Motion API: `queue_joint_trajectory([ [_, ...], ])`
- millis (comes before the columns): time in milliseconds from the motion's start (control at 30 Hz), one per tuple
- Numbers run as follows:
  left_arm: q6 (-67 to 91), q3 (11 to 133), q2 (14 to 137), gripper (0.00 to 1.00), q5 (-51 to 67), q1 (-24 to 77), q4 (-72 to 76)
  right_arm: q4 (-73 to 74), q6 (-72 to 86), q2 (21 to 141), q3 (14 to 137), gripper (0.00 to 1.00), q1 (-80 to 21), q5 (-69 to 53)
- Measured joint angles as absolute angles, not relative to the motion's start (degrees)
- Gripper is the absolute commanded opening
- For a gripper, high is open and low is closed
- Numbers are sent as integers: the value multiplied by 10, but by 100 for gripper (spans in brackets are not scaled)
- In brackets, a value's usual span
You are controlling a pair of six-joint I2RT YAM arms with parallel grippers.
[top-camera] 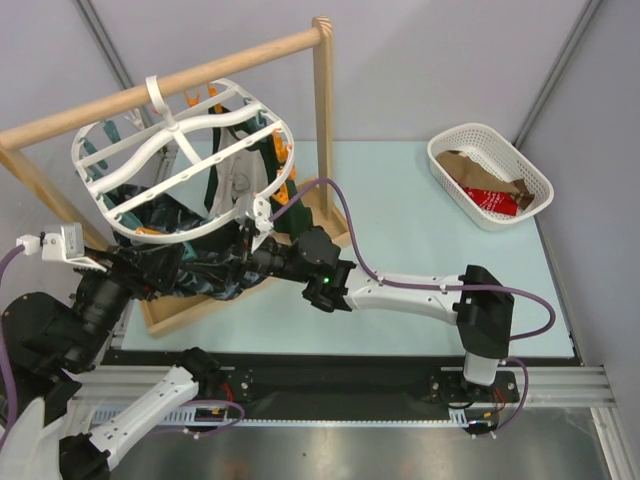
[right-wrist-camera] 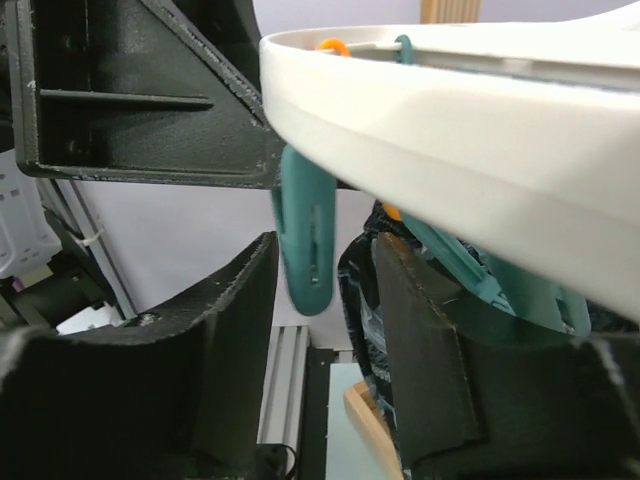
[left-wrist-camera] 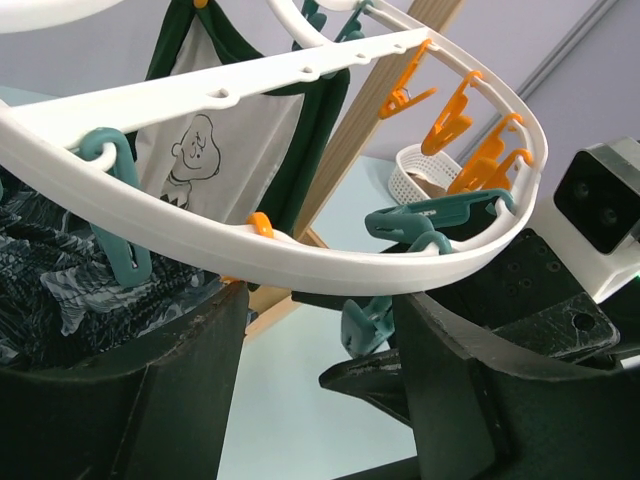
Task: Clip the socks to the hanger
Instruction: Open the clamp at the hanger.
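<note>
Working the clipping step: right gripper (right-wrist-camera: 325, 250) straddles a teal clip (right-wrist-camera: 303, 230) under the hanger (left-wrist-camera: 330, 262) rim, fingers apart, not pinching; left gripper (left-wrist-camera: 320, 315) gapes beside the dark patterned sock (left-wrist-camera: 50, 260); next likely needs the clip squeezed open and the sock fed in.

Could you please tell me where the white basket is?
In the top view, the white basket sits at the far right corner of the table, right of the wooden rack, holding socks.
</note>
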State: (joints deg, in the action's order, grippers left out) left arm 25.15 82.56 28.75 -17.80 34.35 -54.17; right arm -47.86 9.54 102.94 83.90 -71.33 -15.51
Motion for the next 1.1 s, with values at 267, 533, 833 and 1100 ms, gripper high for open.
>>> queue_joint_trajectory([
  [267, 244, 826, 296, 66, -191, 343, -552, -485, 112, 1033, 839, 46, -711, -174],
  [533, 243, 826, 296, 67, -198, 343, -559, -480, 120, 1033, 840, 21, -707, -177],
  [833, 239, 833, 296, 81, -211, 342, -559, -441, 122, 1035, 869, 0, -710, -172],
  [1100, 239, 844, 295, 82, -228, 341, -568, -391, 98, 1035, 892, 0, -735, -100],
])
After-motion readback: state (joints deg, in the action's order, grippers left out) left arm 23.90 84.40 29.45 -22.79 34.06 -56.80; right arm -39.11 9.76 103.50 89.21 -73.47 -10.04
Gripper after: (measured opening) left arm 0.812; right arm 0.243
